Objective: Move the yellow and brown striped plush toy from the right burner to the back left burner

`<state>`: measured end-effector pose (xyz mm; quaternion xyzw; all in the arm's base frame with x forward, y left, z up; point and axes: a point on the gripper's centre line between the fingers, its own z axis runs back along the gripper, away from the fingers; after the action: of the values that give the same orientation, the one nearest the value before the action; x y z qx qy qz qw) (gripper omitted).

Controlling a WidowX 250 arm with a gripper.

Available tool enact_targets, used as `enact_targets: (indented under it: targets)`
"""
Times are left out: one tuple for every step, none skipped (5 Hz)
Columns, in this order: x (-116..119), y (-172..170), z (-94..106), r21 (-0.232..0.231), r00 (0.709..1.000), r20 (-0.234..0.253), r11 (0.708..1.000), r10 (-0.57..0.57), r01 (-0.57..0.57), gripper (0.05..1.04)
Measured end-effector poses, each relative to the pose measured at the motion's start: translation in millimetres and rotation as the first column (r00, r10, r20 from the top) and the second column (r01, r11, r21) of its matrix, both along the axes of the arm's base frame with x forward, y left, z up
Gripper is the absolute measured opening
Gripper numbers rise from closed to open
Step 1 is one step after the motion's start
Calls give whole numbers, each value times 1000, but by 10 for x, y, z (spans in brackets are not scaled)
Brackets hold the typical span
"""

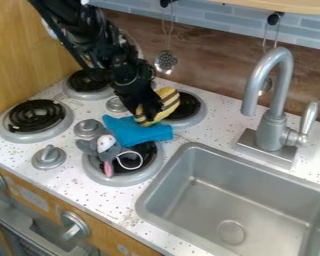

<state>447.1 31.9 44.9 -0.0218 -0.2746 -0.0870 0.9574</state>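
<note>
Locate striped toy (169, 101) at gripper (147, 111), between rear burner (190, 105) and blue cloth (137, 132). Unable to tell whether clenched on toy or released. Confirm a centred grip before lifting; raise straight up to avoid dragging cloth or grey plush (106, 144).

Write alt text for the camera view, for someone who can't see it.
A black robot arm's end effector is at a yellow-and-brown striped toy over a toy stove. Beside the toy is a blue cloth, next to a grey plush partly on a burner. A metal sink and faucet are to the right.
</note>
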Motion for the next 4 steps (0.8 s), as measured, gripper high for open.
enact_targets:
  targets:
    - [-12, 7, -17, 13, 1000, -3, 1000, -5, 5, 597]
    - [-53, -2, -23, 24, 999, -5, 999, -35, 35, 597]
    - [-161, -13, 151, 28, 998, 26, 998, -50, 50, 597]
    - [-321, 153, 458, 55, 995, 97, 998, -11, 6, 597]
